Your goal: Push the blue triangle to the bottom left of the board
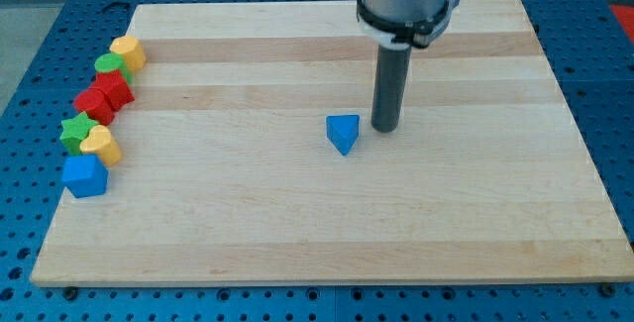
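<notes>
The blue triangle [343, 133] lies near the middle of the wooden board [327, 233]. My tip [385, 128] rests on the board just to the triangle's right, a small gap away and slightly higher in the view. The dark rod rises from it to the grey arm head at the view's top.
A row of blocks runs down the board's left edge: a yellow block [129, 52], a green round block [110, 64], two red blocks [106, 98], a green star [75, 133], another yellow block [102, 146] and a blue cube [84, 175].
</notes>
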`<action>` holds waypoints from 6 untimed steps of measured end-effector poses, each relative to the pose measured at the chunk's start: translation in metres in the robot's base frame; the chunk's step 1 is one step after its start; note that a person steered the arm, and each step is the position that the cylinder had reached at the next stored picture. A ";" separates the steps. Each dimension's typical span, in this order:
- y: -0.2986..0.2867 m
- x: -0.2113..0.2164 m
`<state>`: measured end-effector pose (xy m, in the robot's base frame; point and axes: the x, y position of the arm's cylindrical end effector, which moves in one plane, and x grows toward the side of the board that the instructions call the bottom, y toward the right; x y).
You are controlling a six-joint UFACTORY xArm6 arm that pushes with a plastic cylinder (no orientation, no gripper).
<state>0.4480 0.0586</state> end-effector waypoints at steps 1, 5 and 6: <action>-0.038 0.033; 0.010 -0.002; -0.006 -0.016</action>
<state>0.4319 0.0529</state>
